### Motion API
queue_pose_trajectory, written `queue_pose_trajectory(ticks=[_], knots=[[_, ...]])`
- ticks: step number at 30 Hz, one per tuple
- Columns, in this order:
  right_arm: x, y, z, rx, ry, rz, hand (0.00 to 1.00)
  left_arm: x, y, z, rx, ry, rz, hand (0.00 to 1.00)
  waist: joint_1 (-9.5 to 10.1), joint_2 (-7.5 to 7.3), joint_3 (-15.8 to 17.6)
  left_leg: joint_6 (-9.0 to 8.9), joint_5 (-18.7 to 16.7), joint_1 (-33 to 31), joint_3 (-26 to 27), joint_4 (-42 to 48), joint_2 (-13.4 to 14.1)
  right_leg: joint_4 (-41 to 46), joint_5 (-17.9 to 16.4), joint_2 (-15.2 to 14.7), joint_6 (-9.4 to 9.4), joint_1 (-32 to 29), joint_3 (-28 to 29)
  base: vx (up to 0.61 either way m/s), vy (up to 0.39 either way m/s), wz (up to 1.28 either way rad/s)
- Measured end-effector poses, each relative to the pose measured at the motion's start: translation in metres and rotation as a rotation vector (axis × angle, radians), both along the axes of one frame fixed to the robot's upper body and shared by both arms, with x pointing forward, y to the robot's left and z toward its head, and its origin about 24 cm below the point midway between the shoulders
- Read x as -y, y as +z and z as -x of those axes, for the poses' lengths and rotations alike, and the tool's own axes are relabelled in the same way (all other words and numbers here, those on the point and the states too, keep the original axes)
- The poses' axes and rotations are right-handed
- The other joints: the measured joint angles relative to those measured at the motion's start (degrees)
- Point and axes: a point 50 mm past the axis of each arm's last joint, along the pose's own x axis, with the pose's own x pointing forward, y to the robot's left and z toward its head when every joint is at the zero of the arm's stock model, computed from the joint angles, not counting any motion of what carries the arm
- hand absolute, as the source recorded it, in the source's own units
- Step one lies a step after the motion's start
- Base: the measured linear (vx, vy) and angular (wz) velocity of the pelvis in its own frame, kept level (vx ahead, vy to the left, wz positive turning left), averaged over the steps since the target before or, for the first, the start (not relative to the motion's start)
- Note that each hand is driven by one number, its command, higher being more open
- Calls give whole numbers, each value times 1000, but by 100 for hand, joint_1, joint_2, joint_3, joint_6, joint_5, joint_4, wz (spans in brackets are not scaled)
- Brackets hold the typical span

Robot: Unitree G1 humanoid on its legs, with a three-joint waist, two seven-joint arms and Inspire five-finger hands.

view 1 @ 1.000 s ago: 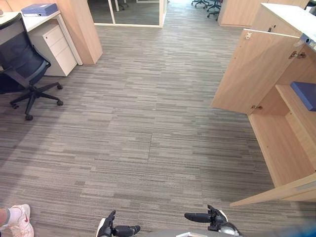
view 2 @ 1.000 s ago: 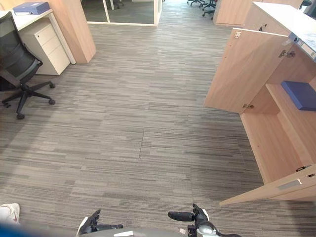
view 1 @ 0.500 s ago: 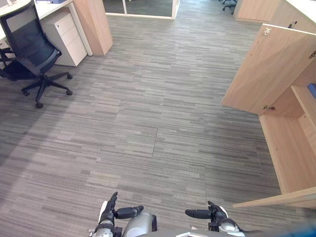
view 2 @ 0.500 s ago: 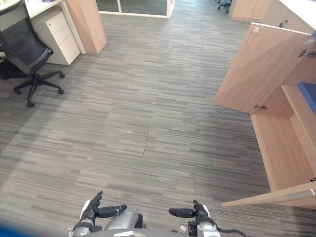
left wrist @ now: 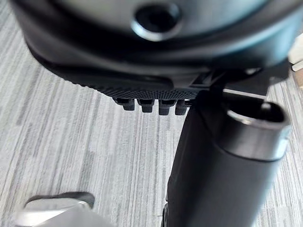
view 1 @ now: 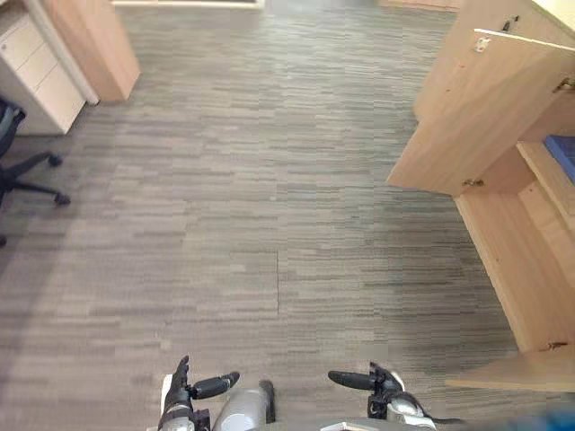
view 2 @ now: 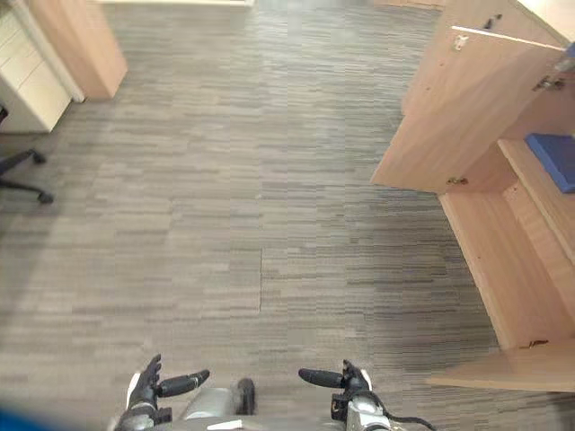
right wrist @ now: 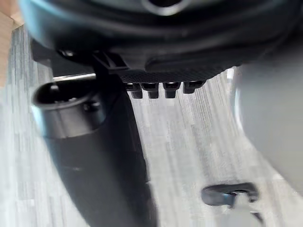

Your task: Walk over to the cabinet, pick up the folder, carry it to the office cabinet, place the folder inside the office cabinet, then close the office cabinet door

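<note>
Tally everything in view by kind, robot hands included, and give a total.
Cabinet: 1
Open doors: 2, far door and near door
Folders: 2
Drawer unit: 1
Chair: 1
Partition: 1
Robot hands: 2, left robot hand and right robot hand
Total: 10

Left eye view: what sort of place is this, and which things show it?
Probably an office: a wooden cabinet with its door open, a white drawer unit, and a swivel chair's wheeled base.

Head cameras downward; wrist cameras floorward, close.
</note>
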Motion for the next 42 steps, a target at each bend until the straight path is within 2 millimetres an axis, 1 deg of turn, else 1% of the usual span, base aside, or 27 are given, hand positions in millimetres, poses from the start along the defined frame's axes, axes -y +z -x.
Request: queue_pose_trajectory(ticks=[1,2,4,5,7,8,9,10,11,12,14,17,20,21,22,23,25,28,31,32,34,36,37,38,40,41,42], knots=[[3,2,-3,18,-2,9,100,3,-2,3,-17,3,13,100,-73,104,27,8,5,476,-8,-302,-86,1179,-193,-305,-261,-203,-649,438,344,-19],[6,3,-5,27,-5,14,100,7,-4,5,-27,-3,29,100,-106,215,54,7,5,919,-43,-536,-77,1765,-490,-272,-262,-218,-1206,363,259,-2],[6,4,-6,33,-6,14,100,9,-6,8,-46,-21,37,100,-111,260,39,4,5,1215,-54,-657,-77,1863,-919,-41,-15,-324,-1539,297,134,-11],[4,6,-11,53,-3,8,100,10,-7,8,-57,-37,43,100,-127,304,52,-14,-6,1396,-51,-716,-74,1492,-1236,266,165,-471,-1854,312,66,-12],[5,9,-17,77,-3,10,100,14,-7,4,-59,-66,52,100,-207,370,106,-117,-65,1644,-53,-772,-58,303,-1528,704,113,-573,-2651,308,14,-13],[5,10,-20,91,2,8,100,17,-7,1,-58,-94,58,100,-232,426,147,-289,-166,1810,-31,-785,-36,-940,-1496,1143,58,-692,-3231,292,-21,-13],[4,11,-22,99,-1,1,100,17,-7,0,-58,-110,56,100,-231,429,156,-359,-207,1864,-11,-793,-49,-1478,-1409,1333,6,-734,-3445,342,-53,-12],[0,10,-21,98,-17,-19,100,15,-7,1,-63,-136,51,100,-237,361,135,-472,-274,1975,3,-855,-184,-2565,-810,1690,-267,-792,-3758,224,-62,-9],[-3,9,-18,88,-18,-27,100,13,-6,1,-62,-144,47,100,-253,220,97,-501,-291,2080,-12,-898,-314,-2915,-256,1795,-647,-829,-3847,418,-88,-63],[1,8,-17,71,-14,-24,100,18,-8,4,-71,-141,57,100,-131,407,49,-566,-343,2242,13,-971,-307,-3131,-459,2089,-1073,-796,-3939,372,-44,-80],[6,9,-17,83,-35,-21,100,30,-10,6,-81,-164,80,100,-230,639,10,-531,-323,2252,59,-966,-194,-3260,-674,2318,-932,-816,-3821,411,-20,-88],[8,6,-10,65,-105,-44,100,33,-10,0,-69,-197,87,100,-306,687,-29,-465,-362,2244,134,-413,65,-3308,-918,2712,-771,-601,-3662,382,-60,-45],[20,0,8,20,-182,-35,100,32,-8,-6,-52,-193,87,100,-328,690,-140,-525,-215,1673,177,1435,486,-3623,-1053,3151,-588,-188,-3478,365,-99,-34],[22,-1,11,7,-182,-26,100,28,-8,-5,-51,-165,86,100,-288,672,-131,-709,44,1302,184,2499,694,-3825,-1042,3310,-582,39,-3231,343,-30,-82],[23,-2,14,-11,-186,-24,100,25,-8,-4,-47,-126,89,100,-285,641,-104,-739,10,894,296,3535,944,-3846,-1099,3361,-542,225,-2998,453,-3,-92],[23,-3,16,-20,-189,-26,100,23,-8,-4,-44,-100,91,100,-278,615,-84,-784,-33,707,327,3908,1052,-3851,-1137,3370,-532,333,-2869,414,21,-100],[22,-5,19,-45,-206,-37,100,14,-7,0,-32,-4,81,100,-202,466,32,-648,-336,71,312,4550,1357,-4039,-1195,3371,-474,822,-2254,474,53,-126],[21,-6,22,-67,-166,-24,100,9,-4,1,2,73,73,100,8,366,81,-693,-591,-733,-167,4051,1446,-4231,-1109,3358,-216,1142,-1580,321,78,-124],[15,-6,17,-63,-101,-16,100,6,2,1,64,157,75,100,128,285,172,-848,-611,-1190,-1645,1967,1064,-4302,-1167,3237,24,1473,-828,329,184,-139],[11,-5,12,-50,-71,-12,100,7,1,4,70,208,85,100,190,279,156,-1081,-433,-1156,-2739,800,854,-4298,-1250,3155,169,1537,-429,336,275,-126],[9,-5,13,-53,-66,-10,100,9,0,10,63,261,95,100,244,353,87,-1291,-8,-1123,-3428,234,787,-4220,-1373,3073,365,1576,-101,401,338,-112],[2,-8,21,-72,-75,-27,100,8,-1,16,51,290,92,100,263,221,-64,-1270,620,-1053,-3359,474,499,-4004,-1570,2732,711,1593,194,555,460,-92],[-1,-9,24,-76,-77,-36,100,6,-1,17,46,296,86,100,273,136,-96,-1068,460,-971,-3057,676,372,-3606,-1625,2444,914,1471,220,569,491,-111],[-1,-9,25,-72,-79,-38,100,6,-2,19,35,304,86,100,306,120,-101,-883,347,-719,-2678,706,271,-2986,-1643,2119,975,1295,191,430,403,-112],[0,-8,24,-69,-92,-39,100,8,-4,26,22,316,91,100,363,129,-96,-672,295,-172,-2124,433,150,-1705,-1661,1518,850,905,-8,324,401,-132],[3,-6,20,-46,-116,-41,100,8,-4,27,18,316,90,100,332,152,-96,-459,265,200,-1789,212,-3,-616,-1594,938,255,566,-518,286,439,-126],[5,-5,17,-28,-119,-37,100,8,-4,25,22,311,91,100,251,200,-80,-331,232,512,-1592,58,-71,-59,-1632,594,187,466,-1039,197,346,-94]])
